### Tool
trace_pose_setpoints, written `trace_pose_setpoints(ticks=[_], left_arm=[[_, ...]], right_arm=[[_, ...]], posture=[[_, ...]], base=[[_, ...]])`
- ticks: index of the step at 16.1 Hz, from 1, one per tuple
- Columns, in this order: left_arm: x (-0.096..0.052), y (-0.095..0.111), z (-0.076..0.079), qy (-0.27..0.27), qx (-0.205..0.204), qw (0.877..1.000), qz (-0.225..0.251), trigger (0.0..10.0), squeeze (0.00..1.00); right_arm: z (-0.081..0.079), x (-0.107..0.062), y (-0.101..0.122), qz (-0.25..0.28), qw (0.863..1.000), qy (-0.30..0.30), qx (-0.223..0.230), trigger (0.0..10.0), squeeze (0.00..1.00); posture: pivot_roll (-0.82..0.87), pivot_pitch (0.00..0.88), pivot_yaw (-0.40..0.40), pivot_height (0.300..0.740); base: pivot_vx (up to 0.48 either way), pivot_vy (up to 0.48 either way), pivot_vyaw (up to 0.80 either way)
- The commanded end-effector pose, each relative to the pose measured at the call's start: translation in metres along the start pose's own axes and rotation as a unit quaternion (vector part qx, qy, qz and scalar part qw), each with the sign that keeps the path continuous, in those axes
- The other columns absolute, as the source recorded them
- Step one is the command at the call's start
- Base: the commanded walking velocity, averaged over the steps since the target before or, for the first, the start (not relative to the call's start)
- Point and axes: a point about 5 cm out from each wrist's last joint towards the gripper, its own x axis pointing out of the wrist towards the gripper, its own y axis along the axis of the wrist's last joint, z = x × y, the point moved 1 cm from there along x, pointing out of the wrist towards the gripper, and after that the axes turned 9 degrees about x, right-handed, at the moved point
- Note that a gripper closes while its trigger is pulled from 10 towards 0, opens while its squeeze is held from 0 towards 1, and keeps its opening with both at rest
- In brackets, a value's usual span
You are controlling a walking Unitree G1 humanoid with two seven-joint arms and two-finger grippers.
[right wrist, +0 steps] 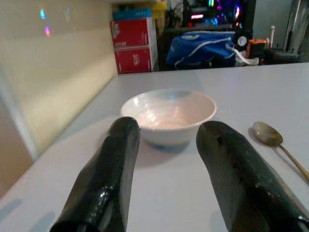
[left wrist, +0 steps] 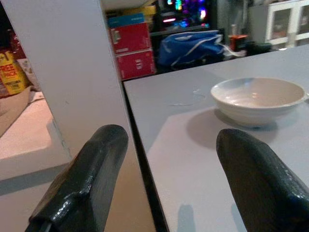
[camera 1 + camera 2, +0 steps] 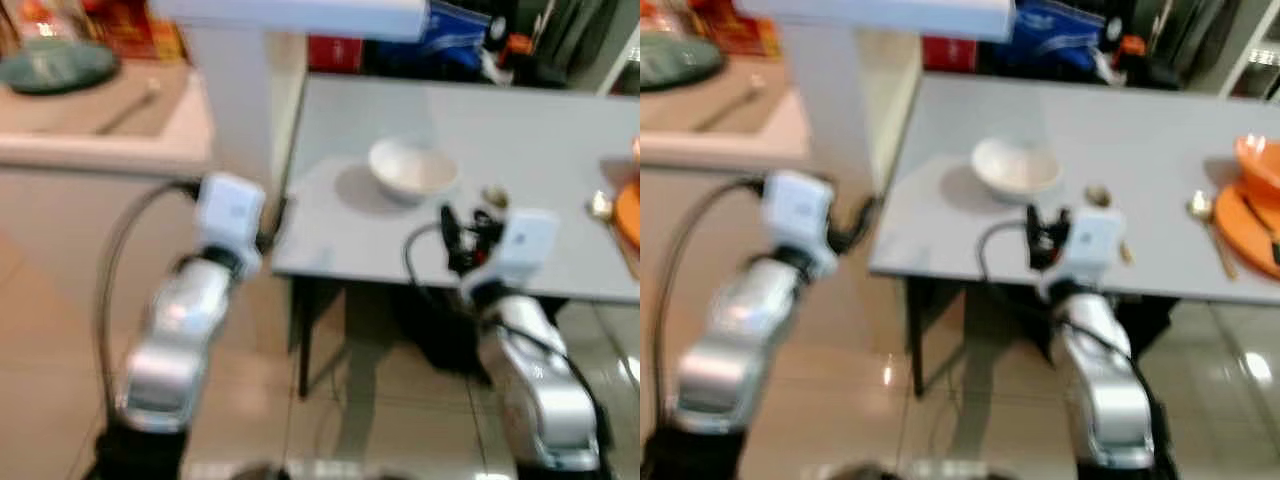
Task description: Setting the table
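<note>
A white bowl (image 3: 1015, 167) sits on the grey table (image 3: 1140, 130), back from its near edge. The right gripper (image 1: 166, 159), fingers spread, hovers just inside that edge facing the bowl, a spoon (image 1: 270, 137) to its right. The left gripper (image 2: 171, 179), also spread, hangs off the table's left edge beside a white pillar (image 2: 63, 72).

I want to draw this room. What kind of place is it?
Probably a home dining corner: a grey table with a white bowl, a spoon and orange dishes.
</note>
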Motion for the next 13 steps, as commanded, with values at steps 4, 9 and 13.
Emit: trace_pose_setpoints(ticks=[4, 9, 13], left_arm=[[0.004, 0.003, -0.008, 0.019, 0.018, 1.0, 0.002, 10.0, 0.0], [0.008, 0.008, -0.01, 0.021, 0.021, 0.999, 0.015, 10.0, 0.0], [0.008, 0.008, -0.008, 0.023, 0.025, 0.999, 0.023, 10.0, 0.0]], right_arm=[[-0.022, 0.004, 0.001, -0.018, 0.999, 0.043, -0.002, 10.0, 0.0], [-0.019, 0.006, 0.002, -0.026, 0.999, 0.029, 0.013, 10.0, 0.0], [-0.02, 0.013, 0.004, -0.033, 0.998, 0.052, 0.001, 10.0, 0.0]], posture=[[0.05, 0.0, -0.026, 0.74], [0.04, 0.0, -0.023, 0.74], [0.06, 0.0, -0.051, 0.74]], base=[[0.0, 0.48, 0.0], [0.0, 0.48, -0.48], [0.0, 0.48, -0.8]])
